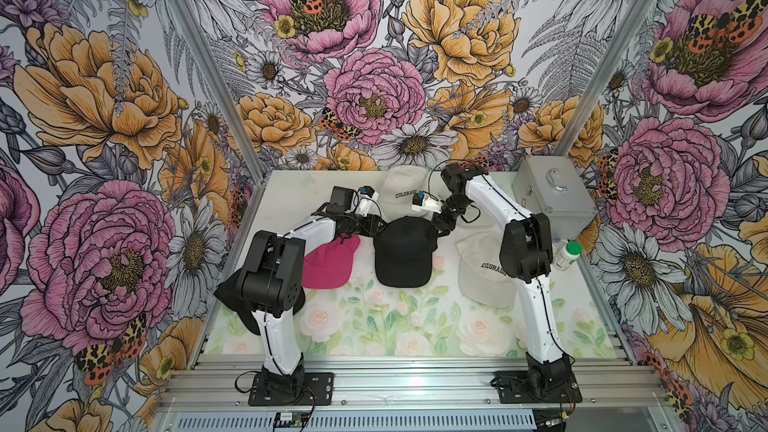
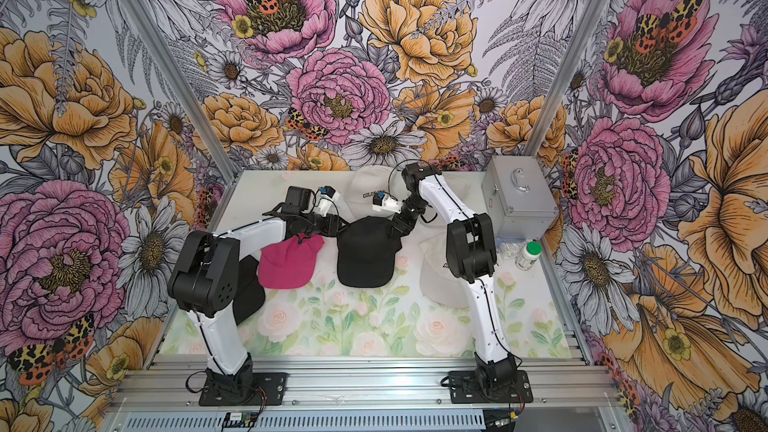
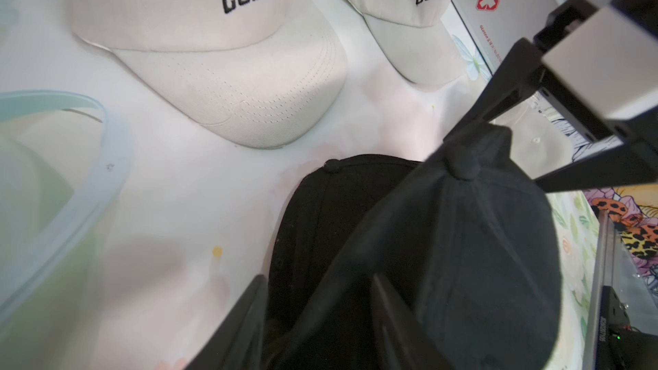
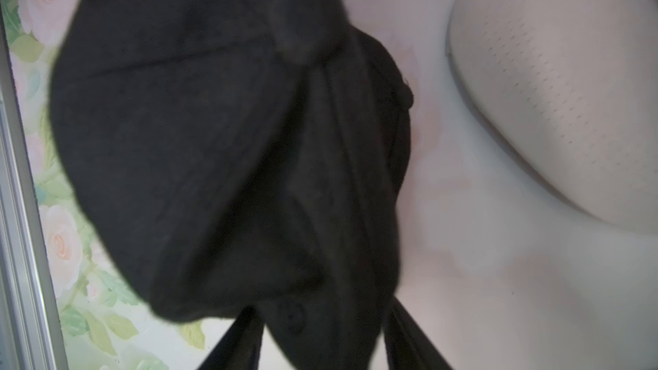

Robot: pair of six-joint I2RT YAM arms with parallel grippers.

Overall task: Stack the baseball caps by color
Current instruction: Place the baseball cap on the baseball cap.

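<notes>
Left gripper [image 3: 318, 281]: jaws stand apart. Black cloth from the rear of the cap stack lies loose between them, nothing pinched.
Right gripper [image 4: 320, 306]: jaws likewise spread, with a fold of black fabric between the fingers, not clamped.
From above, both sit at the back of the stack, the left gripper at its 10 o'clock and the right gripper at its 2 o'clock.

Stack: upper black cap [image 3: 480, 261] sits on lower black cap [image 3: 313, 215], offset so both crown buttons show. It rests mid-table, brims toward 6 o'clock.

Around the stack, in a top view:
- hot pink cap [image 1: 328, 265], just beside it at 9 o'clock
- far cream COLORADO cap [image 1: 399, 189], at 12 o'clock
- near cream COLORADO cap [image 1: 482, 280], at 4 o'clock, partly under the right arm
- third black cap [image 1: 235, 311], at 8 o'clock, mostly hidden by the left arm
- silver metal case [image 1: 552, 201], at 2 o'clock in the far corner
- green-lidded bottle [image 1: 567, 257], at 3 o'clock by the table [image 1: 374, 326] edge
</notes>
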